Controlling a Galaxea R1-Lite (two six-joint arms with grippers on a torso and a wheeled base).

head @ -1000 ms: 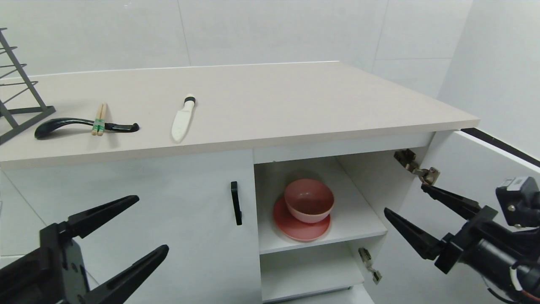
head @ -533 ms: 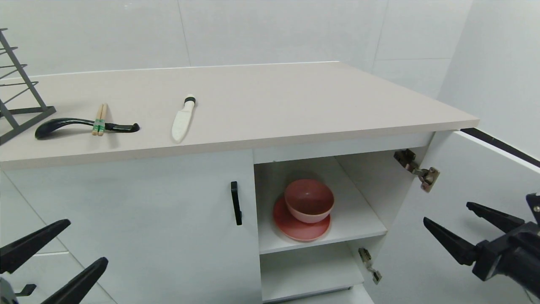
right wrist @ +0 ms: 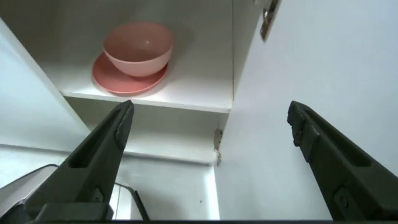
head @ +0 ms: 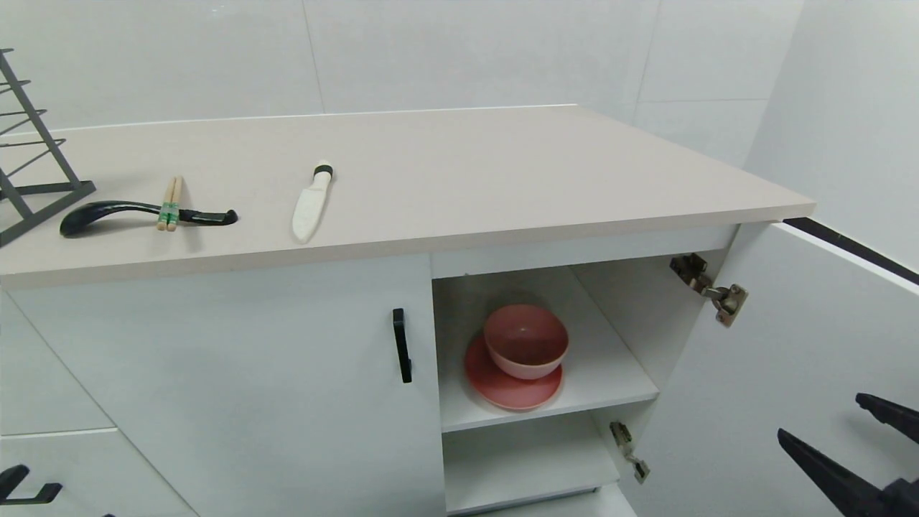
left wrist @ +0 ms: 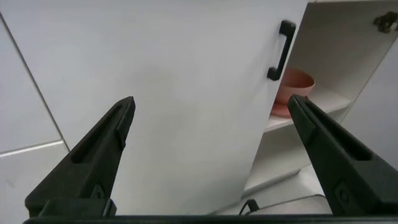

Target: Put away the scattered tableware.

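Note:
A pink bowl sits on a pink plate on the upper shelf of the open cabinet. On the countertop lie a black spoon, a pair of chopsticks across its handle, and a white knife. My right gripper hangs open and empty at the lower right, in front of the open door. In the right wrist view the gripper faces the bowl and plate from a distance. My left gripper is open and empty, low before the closed door, with the bowl beyond.
The right cabinet door stands swung open on its hinges. The left door is closed, with a black handle. A dark wire rack stands at the counter's far left. A lower shelf lies beneath the plate.
Both arms have dropped and drawn back. The left gripper has sunk out of the head view at the lower left; the right has moved to the lower right corner. The tableware has not moved.

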